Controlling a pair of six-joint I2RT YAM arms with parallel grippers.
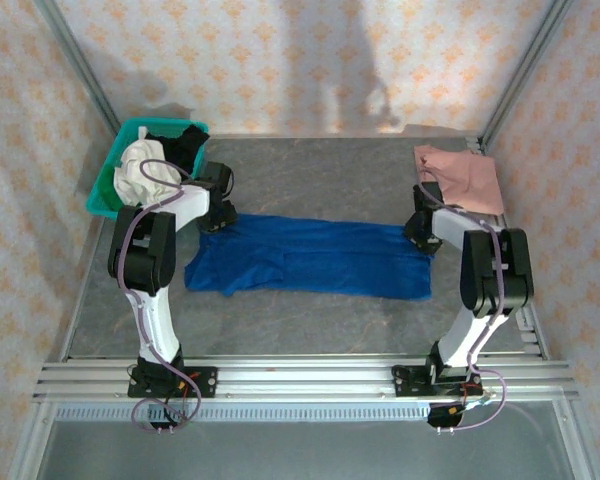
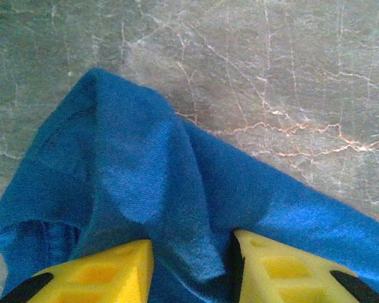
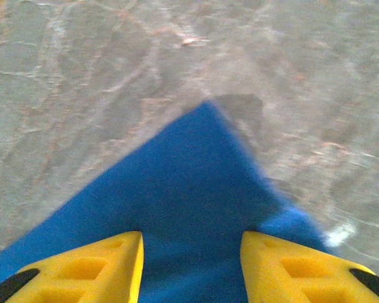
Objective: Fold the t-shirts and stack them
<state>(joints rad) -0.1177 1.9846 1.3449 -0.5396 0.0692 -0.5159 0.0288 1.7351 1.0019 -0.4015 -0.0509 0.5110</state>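
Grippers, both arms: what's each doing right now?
Left gripper: closed on the blue t-shirt.
Right gripper: part open at the blue t-shirt's corner.

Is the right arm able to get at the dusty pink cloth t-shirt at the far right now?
Probably yes. The dusty pink t-shirt lies just beyond the right gripper, path apparently clear, and that gripper is part open at a corner of the royal blue cloth t-shirt.

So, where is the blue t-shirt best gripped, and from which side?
Grip the blue t-shirt at its two far corners, coming down from above. It lies spread as a long band across the table, so the corners are thin, free edges. The left gripper and right gripper each have one corner between their jaws.
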